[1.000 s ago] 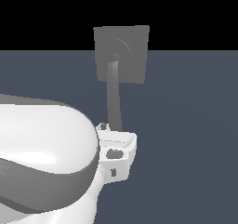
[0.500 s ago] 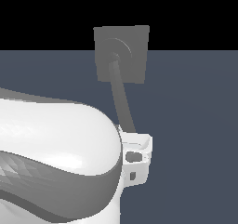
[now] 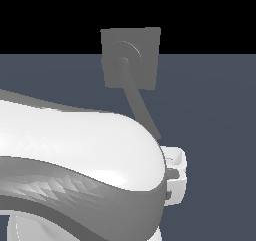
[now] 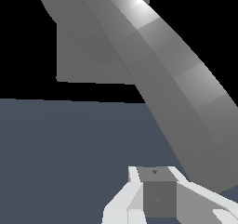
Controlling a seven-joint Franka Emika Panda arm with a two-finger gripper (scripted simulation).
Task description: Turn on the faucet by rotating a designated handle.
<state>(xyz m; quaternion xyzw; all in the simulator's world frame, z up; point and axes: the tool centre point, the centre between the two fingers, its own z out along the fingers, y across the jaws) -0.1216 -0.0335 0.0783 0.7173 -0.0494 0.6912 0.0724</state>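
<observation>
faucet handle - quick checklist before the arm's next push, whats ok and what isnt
1. Handle in view from the hub down toward the arm: ok.
2. Handle leans toward the exterior view's right, off vertical: ok.
3. Gripper close beside the handle: ok.
4. Contact between gripper and handle: cannot tell, the bar's end passes out of sight.
5. Jaws open or shut: cannot tell.
6. Faucet plate upright and unobstructed: ok.

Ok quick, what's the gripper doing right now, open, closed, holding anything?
Gripper: right up against the faucet handle, but whether it is open, shut or gripping cannot be told.
</observation>
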